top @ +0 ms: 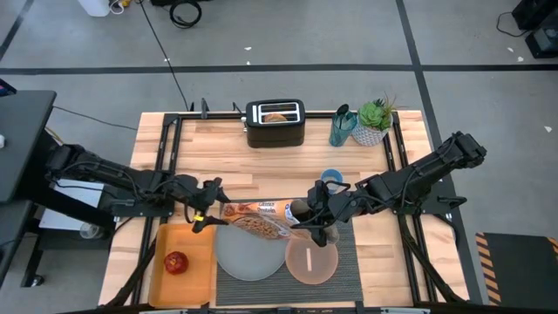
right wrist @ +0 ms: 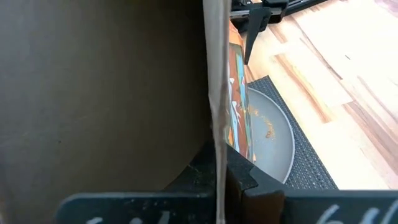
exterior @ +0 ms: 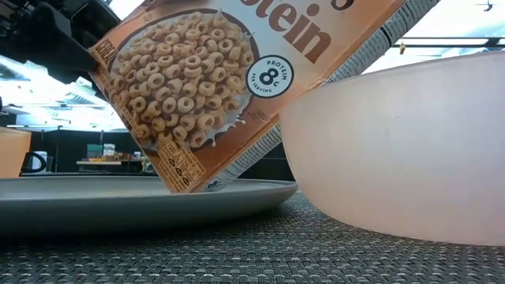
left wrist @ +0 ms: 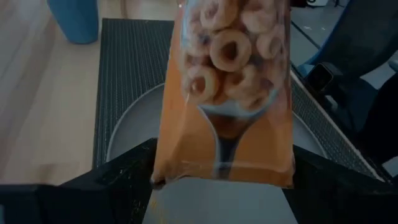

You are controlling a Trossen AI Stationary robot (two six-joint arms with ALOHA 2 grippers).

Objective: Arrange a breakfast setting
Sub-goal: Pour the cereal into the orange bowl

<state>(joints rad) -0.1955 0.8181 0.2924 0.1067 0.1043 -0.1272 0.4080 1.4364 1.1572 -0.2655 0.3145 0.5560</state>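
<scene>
On the pale wood bench (top: 227,148), above grey floor, both hands grasp a cereal box (top: 257,220) reading "PROTEIN 8g PER SERVING", left hand (top: 206,206) on one end, right hand (top: 316,218) on the other, over the plate (top: 248,255) beside the pink bowl (top: 312,262) on the mat (top: 344,262).

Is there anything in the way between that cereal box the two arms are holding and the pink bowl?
Nothing visible blocks it. The cereal box is held over the plate by the left gripper and the right gripper, its open end beside the pink bowl. The bowl's top is uncovered.
</scene>
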